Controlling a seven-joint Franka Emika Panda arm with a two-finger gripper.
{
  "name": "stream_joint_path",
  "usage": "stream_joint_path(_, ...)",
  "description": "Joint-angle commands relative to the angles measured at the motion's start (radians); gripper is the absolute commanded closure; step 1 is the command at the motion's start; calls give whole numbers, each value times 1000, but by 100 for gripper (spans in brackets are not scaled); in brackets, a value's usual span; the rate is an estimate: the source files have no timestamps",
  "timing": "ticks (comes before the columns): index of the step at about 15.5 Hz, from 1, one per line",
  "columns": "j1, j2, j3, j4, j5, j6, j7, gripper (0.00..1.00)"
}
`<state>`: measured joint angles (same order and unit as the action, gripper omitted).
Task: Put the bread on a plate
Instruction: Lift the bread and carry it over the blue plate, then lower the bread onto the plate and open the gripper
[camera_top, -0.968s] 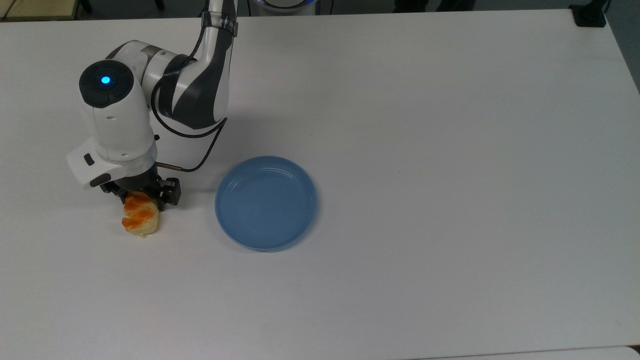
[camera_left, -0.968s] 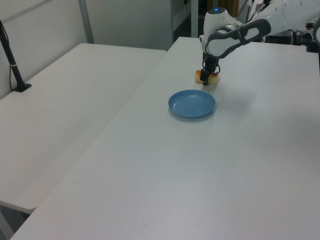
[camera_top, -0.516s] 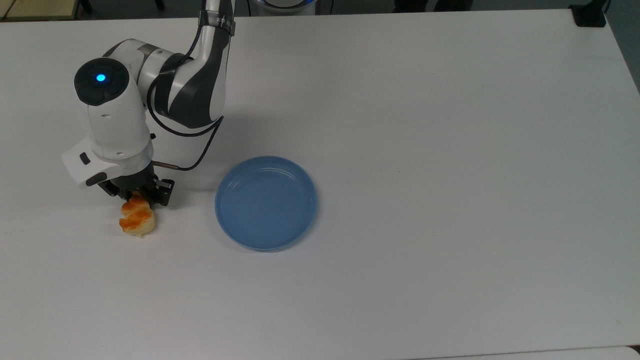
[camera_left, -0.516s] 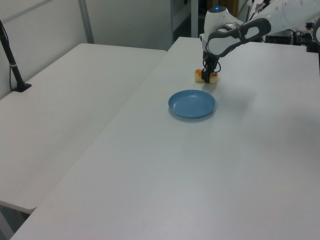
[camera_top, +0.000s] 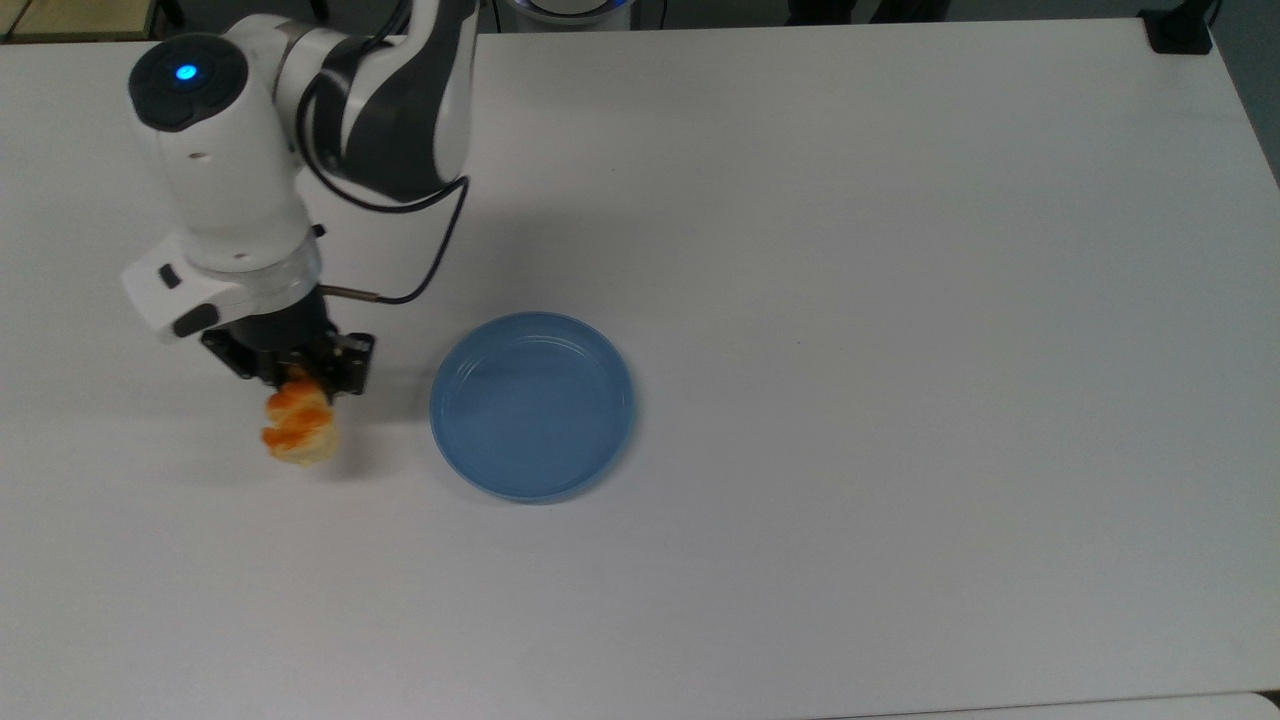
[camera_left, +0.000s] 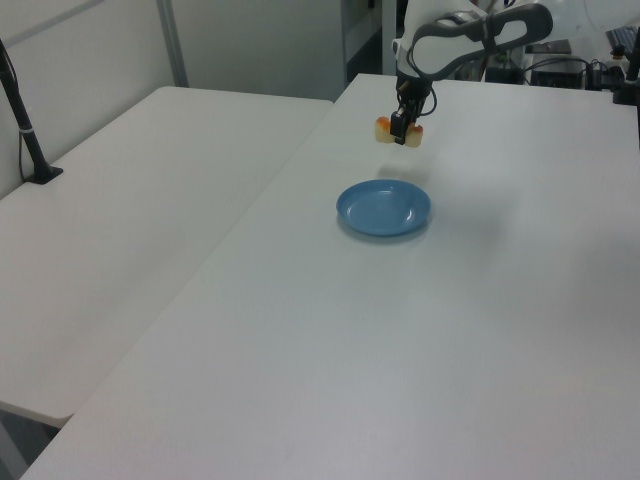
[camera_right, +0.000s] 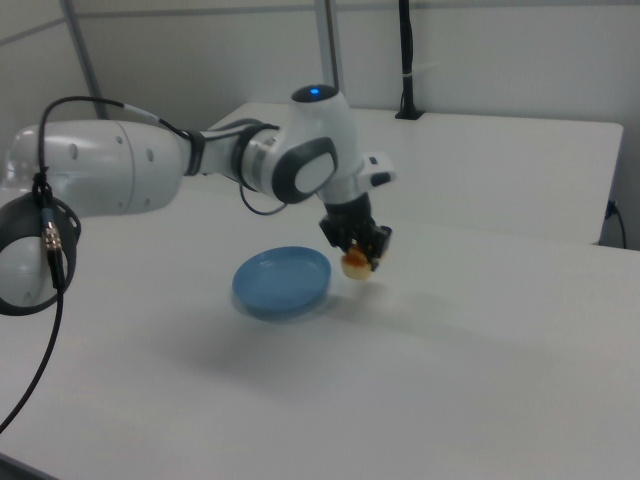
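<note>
- Bread (camera_top: 299, 424) pinched across its middle by gripper (camera_top: 296, 382) fingers, lifted off table (camera_top: 900, 300), beside plate (camera_top: 532, 404) on the top view's left.
- Risk: mid-roll grip, roll could swing or slip during carry, landing short.

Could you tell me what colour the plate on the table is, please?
The round plastic plate is light blue all over; the top view shows it best.

A robotics lab: bare white surface (camera_top: 900, 300) under a white Franka arm (camera_right: 150, 165), a second white table (camera_left: 140, 190) alongside, black camera post (camera_right: 405, 60) behind the end effector (camera_right: 358, 250), plain partition walls (camera_right: 500, 60).
</note>
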<state>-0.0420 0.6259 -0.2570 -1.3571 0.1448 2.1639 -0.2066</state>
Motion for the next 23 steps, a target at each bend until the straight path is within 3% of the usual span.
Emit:
stream_joint_path(1, 85, -45, -4, -4, 24, -78, 58, 57)
stream_joint_path(10, 275, -20, -2, -16, 9, -85, 216, 57)
stream_joint_path(15, 307, -17, -4, -74, -8, -76, 217, 56)
stream_joint_path(21, 295, -17, -18, -88, -56, -76, 196, 47)
stream_joint_path(23, 284, -15, -16, -91, -86, -75, 197, 34)
